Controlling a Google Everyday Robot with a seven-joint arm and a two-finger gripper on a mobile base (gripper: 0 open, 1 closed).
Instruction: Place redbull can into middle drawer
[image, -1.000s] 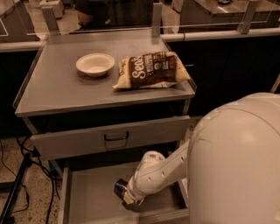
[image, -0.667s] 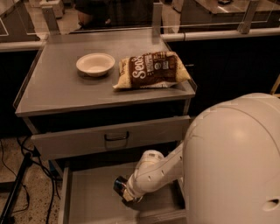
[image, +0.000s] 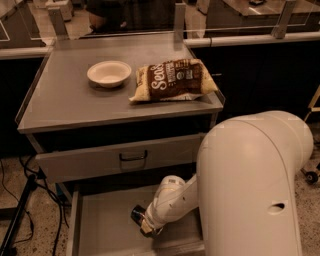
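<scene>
The middle drawer (image: 105, 230) is pulled open below the cabinet top, a wide grey tray with a flat floor. My gripper (image: 141, 223) is down inside it, at the end of the white forearm (image: 172, 202), close over the floor near the drawer's middle. A small dark cylindrical thing (image: 136, 214) sits at the gripper's tip. It may be the redbull can, but I cannot tell its colours or whether it is held.
A white bowl (image: 109, 73) and a brown chip bag (image: 172, 80) lie on the cabinet top (image: 65, 100). The shut upper drawer front (image: 90, 161) with a dark loop handle (image: 133, 157) overhangs the open drawer. My bulky white arm shell (image: 250, 190) hides the right side.
The white arm shell has spread leftward and covers more of the drawer's right side. The gripper has stayed at almost the same spot inside the drawer.
</scene>
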